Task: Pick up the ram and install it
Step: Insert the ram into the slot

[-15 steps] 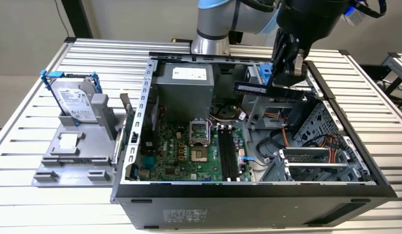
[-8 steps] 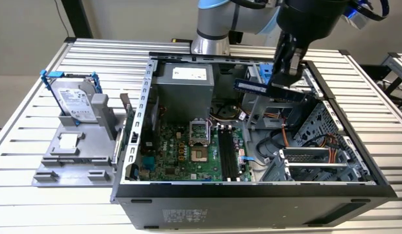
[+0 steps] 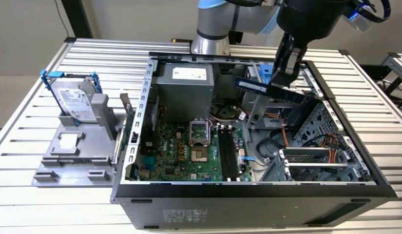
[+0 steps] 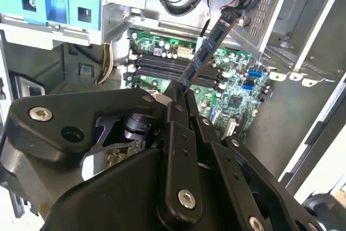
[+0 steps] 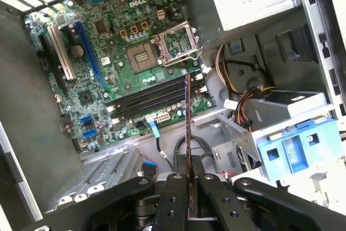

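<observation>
Here, the ram [image 3: 271, 90] is clamped near its middle between the closed fingers of the gripper [image 3: 278, 88] and hangs in the air above the open computer case [image 3: 253, 192]. In the exterior view the blue stick lies tilted, over the drive cage side of the case, to the exterior view's right of the grey power supply [image 3: 184, 87]. In both wrist views the ram [image 4: 210, 44] [image 5: 187, 128] juts out past the fingertips toward the green motherboard [image 5: 108, 63], apart from it and clear of the black memory slots [image 5: 146, 100] below. Beside those slots sits the CPU socket [image 5: 141, 57] with its metal frame lifted. A blue drive caddy [image 5: 296, 150] stands near the case wall. Outside the case, on the slatted table [image 3: 31, 122], a silver hard drive [image 3: 77, 101] in a blue frame stands upright in a grey fixture [image 3: 67, 161].
</observation>
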### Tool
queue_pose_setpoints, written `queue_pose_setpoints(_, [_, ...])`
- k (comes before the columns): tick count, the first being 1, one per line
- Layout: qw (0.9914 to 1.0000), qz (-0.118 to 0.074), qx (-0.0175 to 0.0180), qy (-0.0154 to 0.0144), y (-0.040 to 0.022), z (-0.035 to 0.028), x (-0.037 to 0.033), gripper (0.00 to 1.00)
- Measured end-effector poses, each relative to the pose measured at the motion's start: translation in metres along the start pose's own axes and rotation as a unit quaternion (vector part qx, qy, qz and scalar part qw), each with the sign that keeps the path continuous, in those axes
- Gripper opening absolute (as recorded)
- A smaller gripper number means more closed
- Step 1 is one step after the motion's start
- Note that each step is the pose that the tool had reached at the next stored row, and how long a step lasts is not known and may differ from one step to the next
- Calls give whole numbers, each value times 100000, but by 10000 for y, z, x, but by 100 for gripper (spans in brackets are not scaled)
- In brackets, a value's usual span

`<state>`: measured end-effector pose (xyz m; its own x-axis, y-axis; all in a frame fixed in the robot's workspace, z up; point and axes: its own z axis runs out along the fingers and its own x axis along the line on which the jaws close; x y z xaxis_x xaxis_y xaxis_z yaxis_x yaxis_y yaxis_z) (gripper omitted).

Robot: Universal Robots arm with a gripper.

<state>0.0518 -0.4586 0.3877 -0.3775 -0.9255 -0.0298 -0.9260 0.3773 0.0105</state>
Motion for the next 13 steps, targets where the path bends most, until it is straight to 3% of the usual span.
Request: queue_pose_setpoints(13, [99935, 3615, 101, -58, 0, 0, 0, 0])
